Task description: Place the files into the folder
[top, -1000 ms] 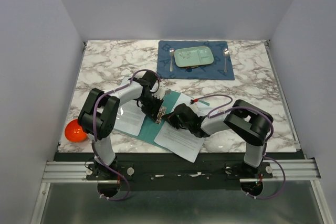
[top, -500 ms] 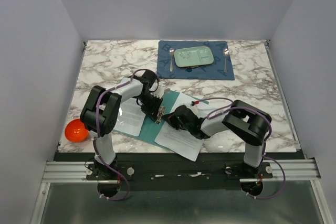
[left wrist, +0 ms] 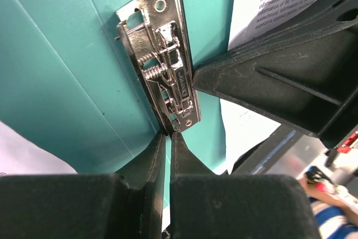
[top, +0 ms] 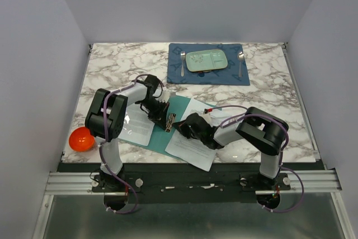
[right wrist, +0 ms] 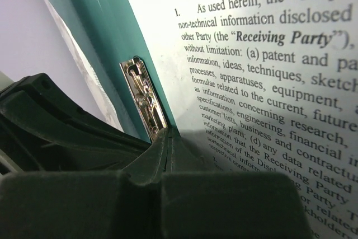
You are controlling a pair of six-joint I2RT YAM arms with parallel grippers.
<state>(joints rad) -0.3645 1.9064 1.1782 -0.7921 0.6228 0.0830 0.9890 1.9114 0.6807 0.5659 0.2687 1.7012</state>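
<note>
Lying open, the folder (top: 180, 104); its clip (top: 170, 122) runs near-left to far-right.

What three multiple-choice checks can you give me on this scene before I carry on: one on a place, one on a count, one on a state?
1. Where on the table is the orange ball?
A) near left corner
B) far right corner
C) middle of the far edge

2. How many pieces of cutlery lie on the blue placemat beside the plate?
A) one
B) two
C) four

3. How do the jaws of the right gripper stand?
A) wide apart
B) closed together
C) clamped on the orange ball

Answers:
1 A: the top view shows the ball at the near left edge.
2 B: a fork lies left of the plate and a spoon lies right of it.
3 B: the right wrist view shows the fingers meeting at the end of the metal clip.
</note>
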